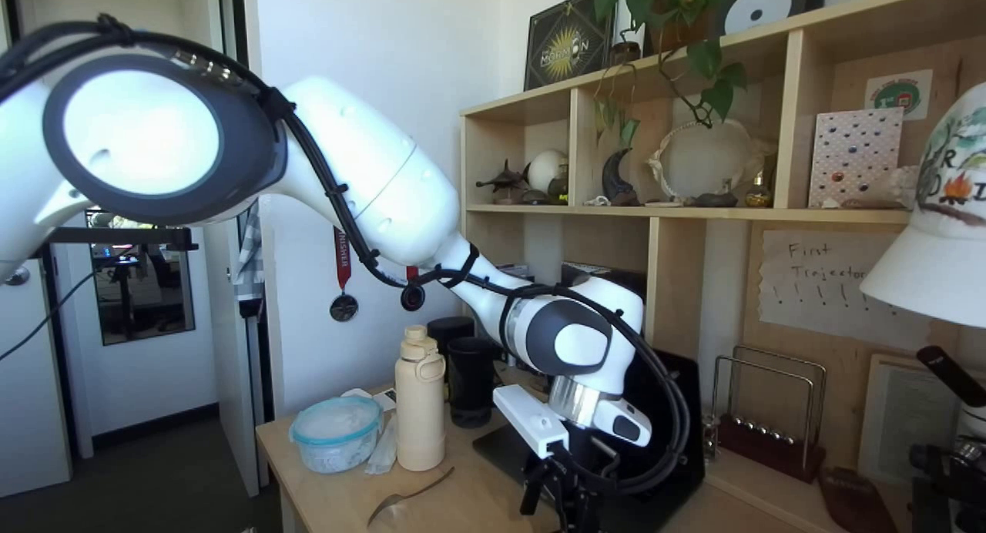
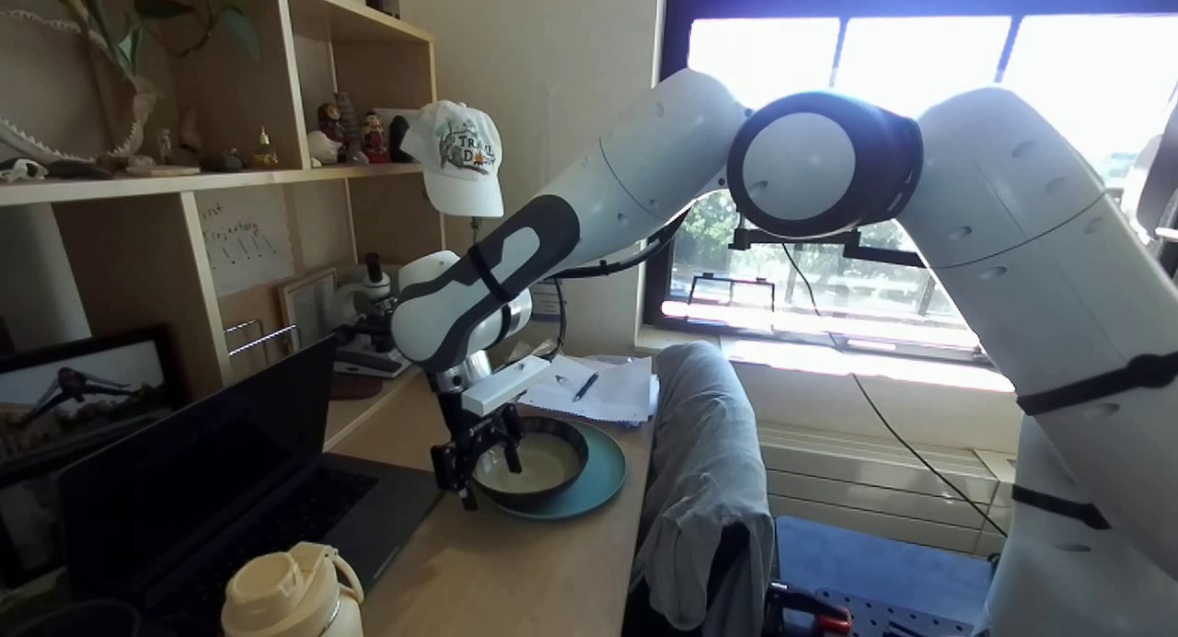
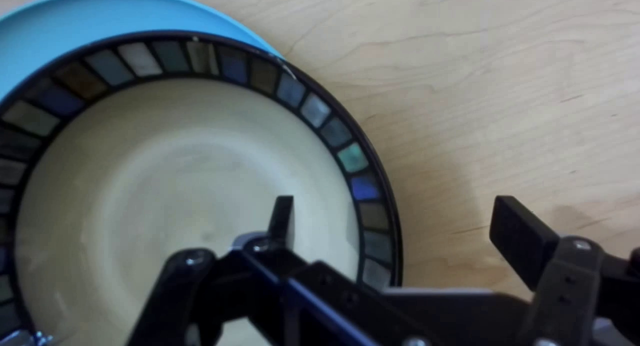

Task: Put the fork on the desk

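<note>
So, bowl (image 3: 175, 176) on plate (image 3: 115, 11), claw (image 3: 397, 218) astride rim (image 3: 352, 157).

In the wrist view the gripper (image 3: 395, 206) hides part of the bowl (image 3: 175, 186) below it, 2 picture edges crop that bowl, the blue plate (image 3: 120, 13) runs past the left edge, and a shiny thing (image 3: 21, 339) in the corner down and left of the gripper shows too little to name. In an exterior view the bottom edge cuts through the gripper, and left of it the tines of the fork (image 1: 393, 500) are too small to count. Nearer the camera than the gripper in an exterior view, the cream bottle (image 2: 285, 600) loses its base to the bottom edge and covers part of the laptop (image 2: 202, 471)
</note>
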Controlling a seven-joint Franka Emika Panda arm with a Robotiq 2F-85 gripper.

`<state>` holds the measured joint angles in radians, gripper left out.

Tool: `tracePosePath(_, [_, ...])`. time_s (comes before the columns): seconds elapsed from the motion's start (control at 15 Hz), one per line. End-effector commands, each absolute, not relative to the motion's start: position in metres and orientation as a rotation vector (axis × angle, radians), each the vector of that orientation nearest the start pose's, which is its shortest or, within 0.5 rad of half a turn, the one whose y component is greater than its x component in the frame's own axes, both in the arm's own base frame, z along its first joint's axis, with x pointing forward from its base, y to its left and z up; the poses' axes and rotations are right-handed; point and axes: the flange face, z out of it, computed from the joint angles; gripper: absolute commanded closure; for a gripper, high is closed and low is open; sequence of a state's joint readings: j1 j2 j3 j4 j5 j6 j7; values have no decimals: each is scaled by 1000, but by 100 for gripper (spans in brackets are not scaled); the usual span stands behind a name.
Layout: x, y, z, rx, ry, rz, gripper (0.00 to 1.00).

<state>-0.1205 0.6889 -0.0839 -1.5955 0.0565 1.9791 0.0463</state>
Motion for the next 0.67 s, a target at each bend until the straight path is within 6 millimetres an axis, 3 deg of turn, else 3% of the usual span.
tracePosePath(0.0, [645, -126, 217, -3098, 437, 433, 0])
tracePosePath(0.6, [646, -127, 217, -3121, 439, 433, 0])
